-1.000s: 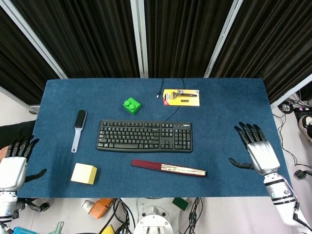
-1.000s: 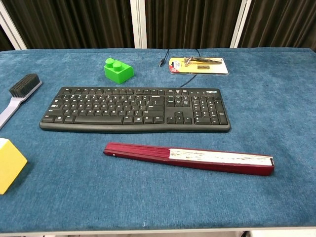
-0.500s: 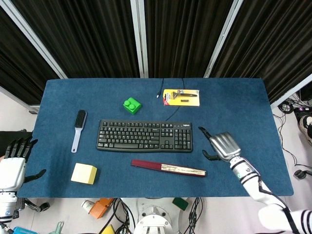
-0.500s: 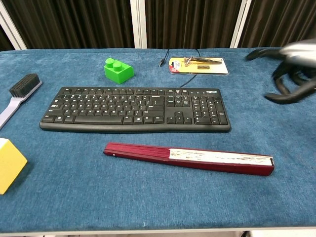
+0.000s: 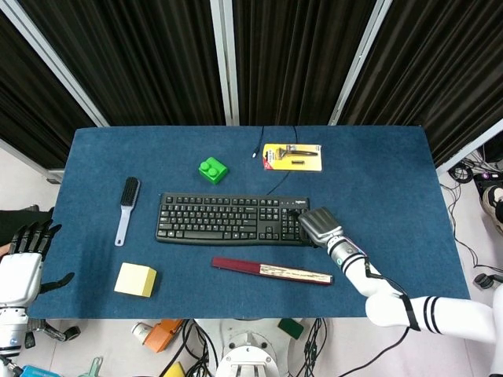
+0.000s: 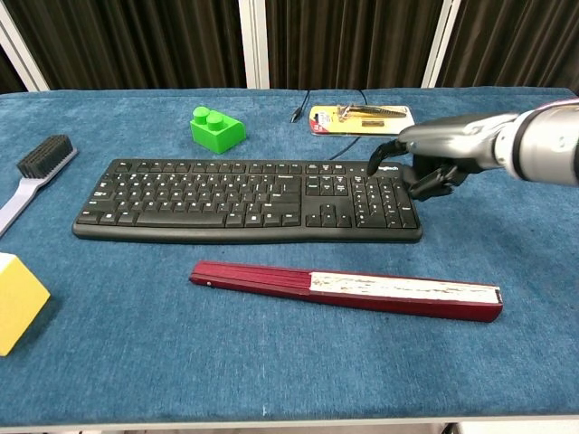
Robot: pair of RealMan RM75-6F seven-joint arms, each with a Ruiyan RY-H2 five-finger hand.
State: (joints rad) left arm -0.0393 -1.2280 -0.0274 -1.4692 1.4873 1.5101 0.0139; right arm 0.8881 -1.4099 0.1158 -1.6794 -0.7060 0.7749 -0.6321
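Observation:
My right hand hangs over the right end of the black keyboard. In the chest view this right hand has its fingers bent down beside the number pad of the keyboard, with the index finger apart and pointing at the keys. It holds nothing, and I cannot tell whether it touches the keys. My left hand stays off the table's left edge, fingers spread and empty. A folded dark red fan lies in front of the keyboard, and the fan is nearer to me than my right hand.
A green block and a yellow tool card lie behind the keyboard. A grey brush lies at its left, with a yellow block near the front left edge. The keyboard's cable runs back past the card.
My right hand has swept in from the table's right edge to the right end of the keyboard, and its fingers have bent down. The left hand has hardly moved.

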